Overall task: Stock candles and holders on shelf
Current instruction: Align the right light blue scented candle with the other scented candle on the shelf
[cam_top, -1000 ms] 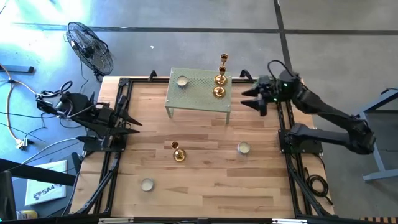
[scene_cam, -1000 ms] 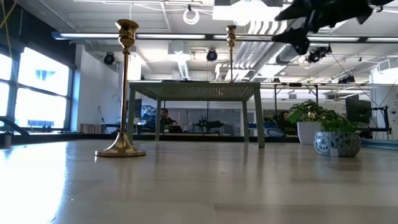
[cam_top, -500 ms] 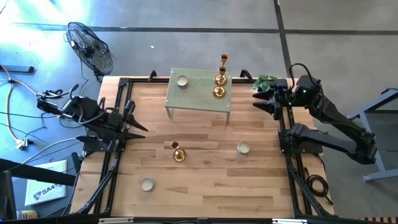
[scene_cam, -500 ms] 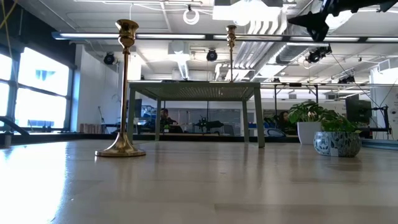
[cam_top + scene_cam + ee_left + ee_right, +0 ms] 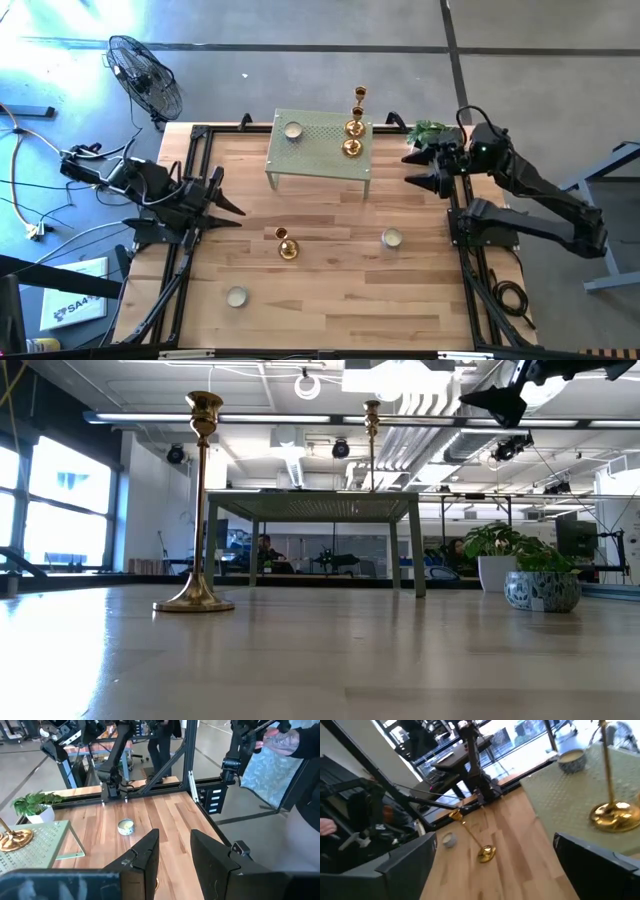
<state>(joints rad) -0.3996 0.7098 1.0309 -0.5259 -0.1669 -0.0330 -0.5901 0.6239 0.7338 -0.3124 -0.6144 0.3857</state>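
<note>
High view: the shelf stands at the far middle of the worktop, carrying one candle and two holders. One holder and two candles remain on the worktop. The right gripper, jaws wide apart and empty, hangs just beside the shelf's right end; the nearest loose candle lies toward the near edge from it, the likelier next pick. The left gripper, fingers narrowly parted and holding nothing, points inward from the left edge toward the upright loose holder.
</note>
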